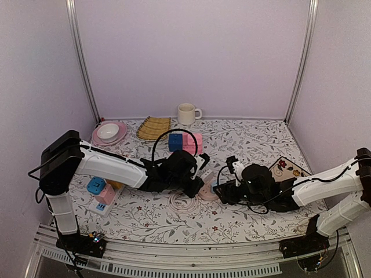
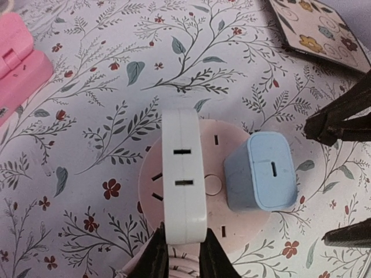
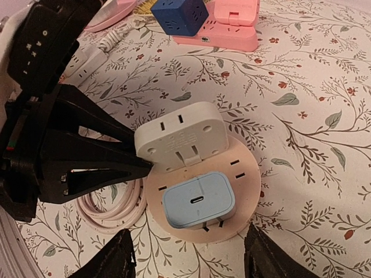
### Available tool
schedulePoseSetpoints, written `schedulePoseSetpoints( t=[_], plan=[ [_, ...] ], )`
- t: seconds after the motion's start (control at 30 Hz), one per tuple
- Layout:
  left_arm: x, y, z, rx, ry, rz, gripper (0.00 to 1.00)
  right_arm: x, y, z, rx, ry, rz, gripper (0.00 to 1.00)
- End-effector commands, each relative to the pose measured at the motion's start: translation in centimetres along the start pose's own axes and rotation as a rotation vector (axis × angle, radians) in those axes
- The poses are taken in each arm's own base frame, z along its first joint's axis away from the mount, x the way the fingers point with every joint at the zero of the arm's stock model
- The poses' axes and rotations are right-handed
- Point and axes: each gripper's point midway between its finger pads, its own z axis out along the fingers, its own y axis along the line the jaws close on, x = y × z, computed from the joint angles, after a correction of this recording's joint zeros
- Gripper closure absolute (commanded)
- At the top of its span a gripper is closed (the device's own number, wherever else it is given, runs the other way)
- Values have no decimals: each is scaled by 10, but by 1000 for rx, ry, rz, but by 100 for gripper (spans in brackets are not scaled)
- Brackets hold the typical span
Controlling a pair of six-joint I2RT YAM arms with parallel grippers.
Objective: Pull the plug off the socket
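Between the tips of the left pincer (image 2: 184, 240) the white adapter (image 2: 184, 168) is pinched. The right pincer (image 3: 188, 231) stands spread astride the blue charger plug (image 3: 198, 200), which is seated in the round pink socket (image 3: 246, 174) on the tabletop (image 3: 301, 75). The plug is likely light, rigid and slick, so grip its flat sides.

1. The white plug (image 3: 181, 136) is hard plastic, smooth with a slight sheen.
2. The round socket (image 3: 243, 200) is pale pink plastic, smooth and matt.
3. The blue charger (image 3: 198, 201) is pale blue plastic with a satin finish.
4. The tabletop (image 3: 301, 69) has a matt, floral-printed cover; cloth or vinyl, I cannot tell.
5. The cable (image 3: 110, 211), lower left of the right wrist view, is pink, rubbery-looking and lightly glossy.
6. My jaws are matt black plastic.
7. The mug (image 1: 186, 114), upper centre of the top view, looks like glossy cream ceramic.
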Motion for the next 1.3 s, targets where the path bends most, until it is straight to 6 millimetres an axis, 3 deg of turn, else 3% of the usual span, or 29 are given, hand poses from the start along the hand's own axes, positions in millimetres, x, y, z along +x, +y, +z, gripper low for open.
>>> schedulePoseSetpoints(
  t=[0.0, 0.23, 0.53, 0.6, 1.0, 1.1, 1.27],
  plan=[
    [-12, -6, 1, 35, -33, 7, 81, -5, 11, 4, -28, 4, -15, 33],
    [-20, -6, 3, 38, -47, 6, 73, -1, 12, 14, -15, 24, -42, 37],
    [-37, -4, 11, 20, -61, 12, 73, -4, 13, 26, 8, 35, -82, 42],
    [-23, 1, 23, 7, -26, 15, 74, -3, 12, 25, 16, 36, -84, 42],
    [-17, 16, 22, -38, -10, 14, 81, -8, 3, 33, 67, 35, -132, 38],
    [-15, 19, 22, -45, -2, 12, 73, -10, -2, 35, 70, 39, -123, 36],
    [-16, 21, 23, -41, -2, 13, 71, -14, -4, 39, 65, 40, -129, 39]
  ],
)
